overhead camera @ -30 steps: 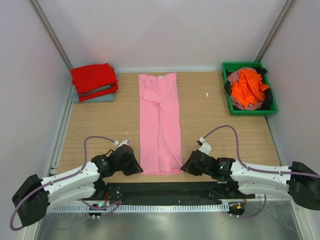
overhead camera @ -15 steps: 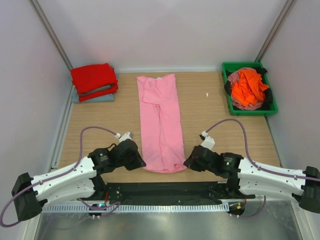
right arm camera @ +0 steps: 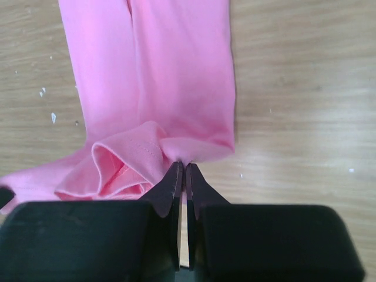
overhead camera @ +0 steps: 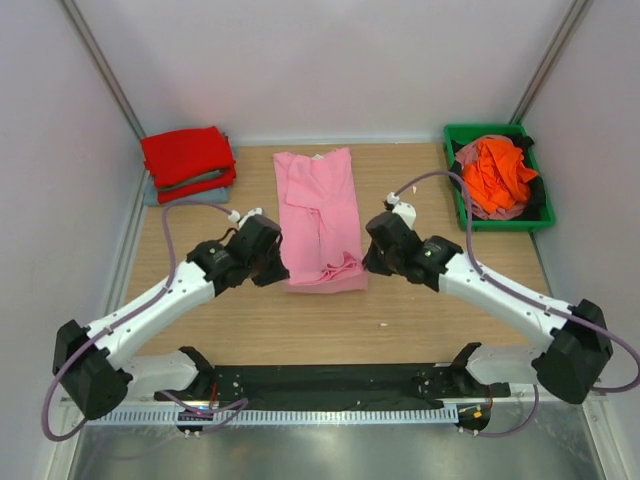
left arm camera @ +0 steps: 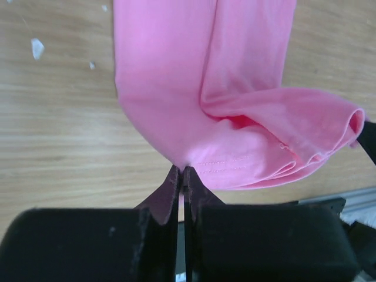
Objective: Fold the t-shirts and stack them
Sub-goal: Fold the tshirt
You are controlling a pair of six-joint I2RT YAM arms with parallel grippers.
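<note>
Top external view: the pink shirt (overhead camera: 318,215) lies lengthwise in the middle of the desk (overhead camera: 420,310), its narrow strip running toward the top of the frame. Its lower end is raised and bunched into a loose roll across the strip. The left gripper (overhead camera: 281,273) sits at the lower left corner of that roll and the right gripper (overhead camera: 367,264) at the lower right corner, both arms reaching in from the bottom of the frame.

In the left wrist view the gripper (left arm camera: 183,174) is pinched tight on the stitched hem of the pink shirt (left arm camera: 176,88), with the fabric curling over to the right of the frame. In the right wrist view the gripper (right arm camera: 182,168) is likewise clamped on the edge of the pink shirt (right arm camera: 176,70), with the folds gathered at the lower left.

At the upper left of the top view a folded red shirt (overhead camera: 186,158) rests on a folded grey-blue shirt (overhead camera: 192,197). At the upper right an orange shirt (overhead camera: 497,175) is heaped with other cloth in a green bin (overhead camera: 505,224).
</note>
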